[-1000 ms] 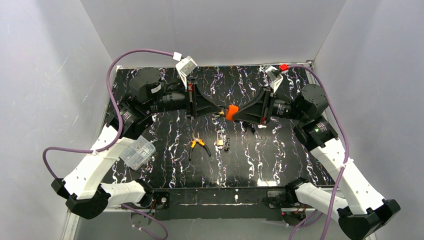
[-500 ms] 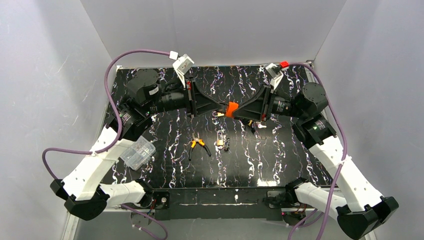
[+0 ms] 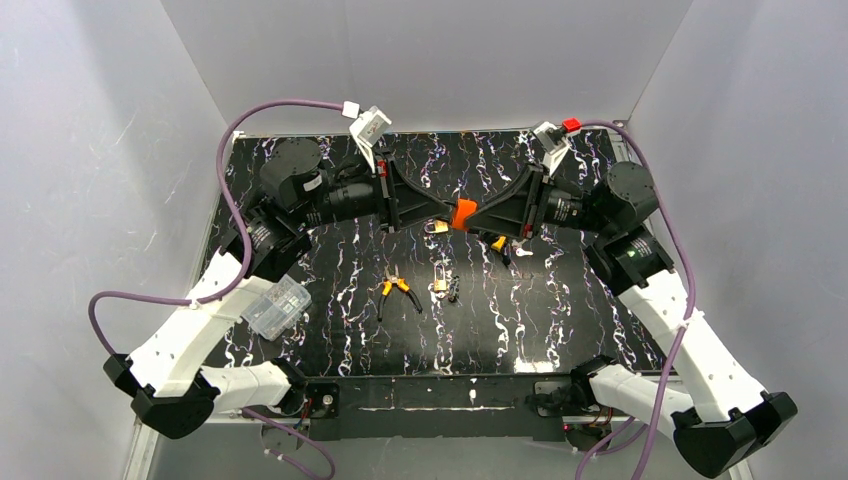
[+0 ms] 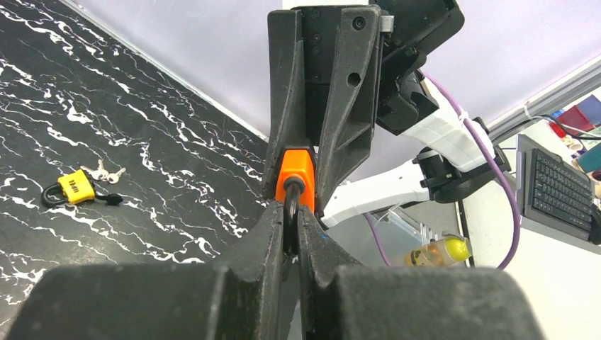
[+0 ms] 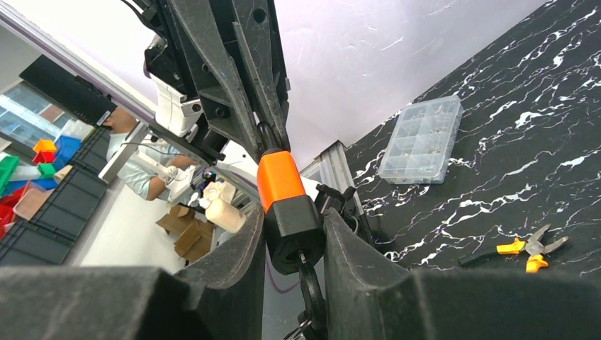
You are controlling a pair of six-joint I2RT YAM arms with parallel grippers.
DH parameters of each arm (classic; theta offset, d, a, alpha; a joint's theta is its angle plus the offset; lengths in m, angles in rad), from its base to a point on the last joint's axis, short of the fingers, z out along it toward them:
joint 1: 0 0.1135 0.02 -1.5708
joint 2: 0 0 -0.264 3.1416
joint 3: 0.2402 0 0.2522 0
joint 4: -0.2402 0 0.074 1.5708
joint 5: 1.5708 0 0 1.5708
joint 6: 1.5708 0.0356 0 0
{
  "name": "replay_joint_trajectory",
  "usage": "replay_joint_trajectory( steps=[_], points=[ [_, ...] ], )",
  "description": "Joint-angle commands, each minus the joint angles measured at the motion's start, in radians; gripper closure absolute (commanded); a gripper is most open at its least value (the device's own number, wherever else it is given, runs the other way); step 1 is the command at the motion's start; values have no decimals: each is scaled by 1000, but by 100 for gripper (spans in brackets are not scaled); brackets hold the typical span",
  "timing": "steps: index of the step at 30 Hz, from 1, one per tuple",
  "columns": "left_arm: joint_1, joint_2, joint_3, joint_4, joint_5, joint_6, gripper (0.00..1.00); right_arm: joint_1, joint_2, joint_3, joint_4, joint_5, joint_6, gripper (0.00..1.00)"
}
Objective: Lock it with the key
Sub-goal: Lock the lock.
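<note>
A robotics lab: white panels enclose the black marbled table; beyond the table, a keyboard, bins, a person.

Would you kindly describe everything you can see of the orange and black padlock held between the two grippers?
The padlock has a blocky body, orange at one end and black at the other, plastic-looking, with a dark metal shackle emerging from the orange end. The right gripper clamps the black part; the left gripper pinches the shackle. It lies roughly level between them, held clear of the marbled table. A key with a dark head sticks out of the black end.
</note>
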Motion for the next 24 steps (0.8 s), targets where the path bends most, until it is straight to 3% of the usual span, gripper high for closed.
replay_joint_trajectory(
  steps=[1, 24],
  points=[
    [-62, 63, -57, -19, 147, -53, 100, 26, -9, 85, 116, 138, -15, 99],
    [-117, 118, -10, -92, 94, -14, 100, 76, 42, 173, 1, 126, -66, 99]
  ],
)
